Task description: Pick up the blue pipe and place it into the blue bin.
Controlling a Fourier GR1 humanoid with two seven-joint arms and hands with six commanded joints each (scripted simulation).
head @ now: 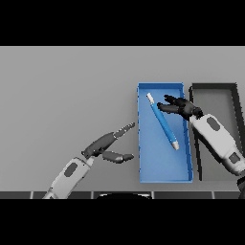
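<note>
Right robot hand point(178, 107): fingers spread, holding nothing, over blue bin point(165, 173), upper part.
Blue pipe point(163, 122): lying diagonal inside bin, just beside right robot hand's fingertips, w/ white tips both ends.
Left robot hand point(109, 145): fingers relaxed, over desk point(67, 91), near bin's edge.
Black bin point(215, 88): behind right robot hand, adj. to blue bin.

A grey table point(67, 86) seen from above. A blue bin point(165, 170) sits right of centre, with a dark bin point(215, 88) just beside it on its right. A blue pipe point(162, 122) with pale ends lies slantwise inside the blue bin. The right hand point(179, 107) hovers over the blue bin's upper right, fingers spread beside the pipe. The left hand point(107, 146) rests open left of the blue bin.
</note>
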